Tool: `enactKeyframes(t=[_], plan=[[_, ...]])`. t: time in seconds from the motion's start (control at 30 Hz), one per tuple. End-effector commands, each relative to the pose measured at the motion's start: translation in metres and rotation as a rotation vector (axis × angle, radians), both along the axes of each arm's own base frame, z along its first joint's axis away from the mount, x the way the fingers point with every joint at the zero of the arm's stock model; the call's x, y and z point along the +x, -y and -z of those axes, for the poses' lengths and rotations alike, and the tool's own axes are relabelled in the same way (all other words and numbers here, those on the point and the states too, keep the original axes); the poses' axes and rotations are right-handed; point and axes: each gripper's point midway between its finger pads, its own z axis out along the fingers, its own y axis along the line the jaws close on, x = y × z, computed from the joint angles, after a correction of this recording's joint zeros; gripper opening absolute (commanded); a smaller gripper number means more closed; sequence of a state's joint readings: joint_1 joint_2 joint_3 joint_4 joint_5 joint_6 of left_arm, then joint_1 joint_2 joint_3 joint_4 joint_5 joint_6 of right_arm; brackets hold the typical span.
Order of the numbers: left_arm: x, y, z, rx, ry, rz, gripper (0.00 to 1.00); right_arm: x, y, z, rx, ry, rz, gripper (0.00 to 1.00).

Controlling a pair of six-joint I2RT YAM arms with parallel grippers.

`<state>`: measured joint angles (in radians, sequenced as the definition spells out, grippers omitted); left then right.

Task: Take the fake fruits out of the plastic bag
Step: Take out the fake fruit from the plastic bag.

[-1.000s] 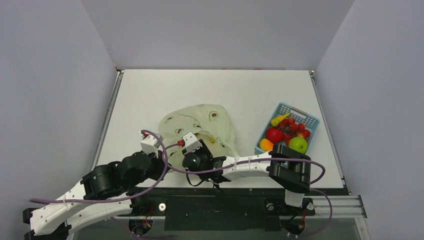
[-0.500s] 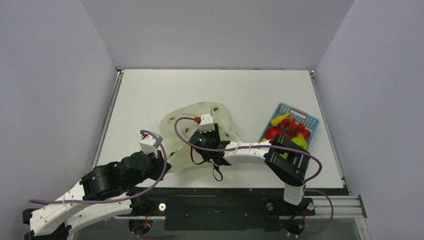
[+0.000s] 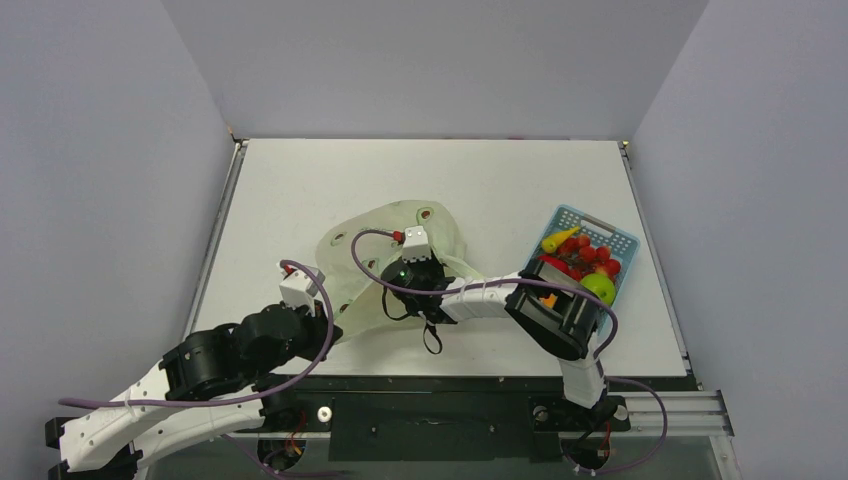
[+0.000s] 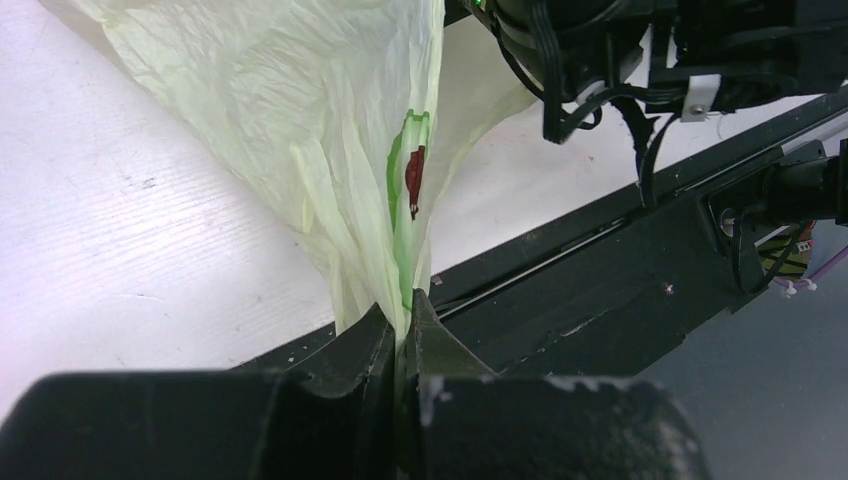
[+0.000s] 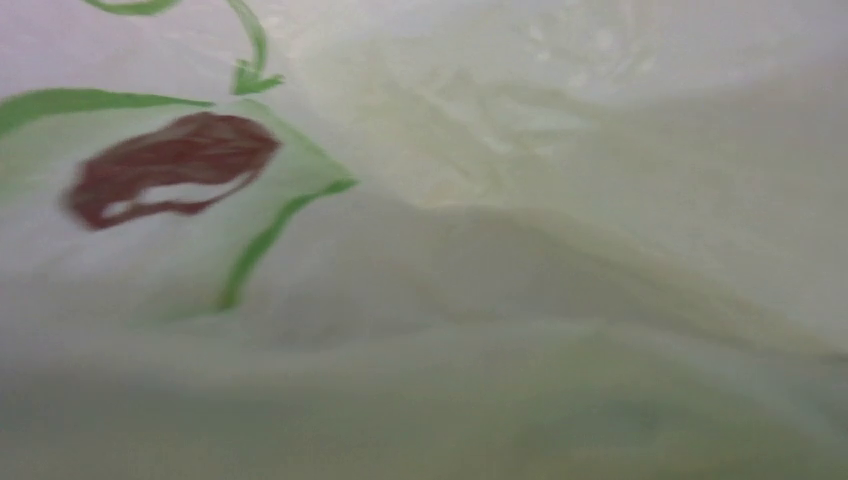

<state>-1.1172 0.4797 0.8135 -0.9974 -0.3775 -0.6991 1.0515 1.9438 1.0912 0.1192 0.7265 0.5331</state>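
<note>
The pale yellow-green plastic bag (image 3: 350, 250) lies left of the table's middle, printed with brown-red spots. My left gripper (image 4: 405, 312) is shut on a bunched edge of the plastic bag (image 4: 300, 120) near the table's front edge. My right arm's wrist (image 3: 410, 272) is pushed into the bag's mouth, with its fingers hidden inside. The right wrist view shows only blurred bag film (image 5: 520, 200) close up. No fruit shows inside the bag. Fake fruits lie in the blue basket (image 3: 592, 219): a yellow one (image 3: 555, 241), red ones (image 3: 590, 255), a green one (image 3: 601, 288).
The blue lattice basket stands at the right of the table, and my right arm's elbow (image 3: 555, 318) hangs over its near end. The black front rail (image 4: 600, 260) runs just below my left gripper. Grey walls enclose the table.
My right wrist has moved away from the front edge and deeper into the bag, and its elbow has swung over the basket's near end. The left gripper has kept its hold.
</note>
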Motion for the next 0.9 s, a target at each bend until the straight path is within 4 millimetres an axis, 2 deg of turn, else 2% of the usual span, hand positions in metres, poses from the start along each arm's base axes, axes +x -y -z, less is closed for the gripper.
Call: enactKeyframes(t=[0.0,0.17,0.37,0.57,0.77,0.87], plan=[[0.003,0.004,-0.011,-0.040,0.022,-0.002,0.00,0.020,0.001,-0.001,0.030,0.023,0.043,0.61],[0.002,0.005,-0.010,-0.034,0.015,-0.002,0.00,0.023,0.002,0.015,0.040,-0.016,0.024,0.56],[0.003,0.005,-0.008,-0.023,0.010,-0.004,0.00,0.022,-0.005,0.016,0.044,-0.028,-0.018,0.35],[0.003,0.005,-0.008,-0.022,0.009,-0.005,0.00,0.019,-0.004,0.001,0.054,0.000,-0.031,0.15],[0.003,0.005,-0.008,-0.020,0.006,-0.005,0.00,0.008,-0.002,-0.028,0.057,0.065,-0.021,0.02],[0.003,0.005,-0.008,-0.021,0.008,-0.005,0.00,0.000,0.002,-0.041,0.056,0.099,-0.007,0.00]])
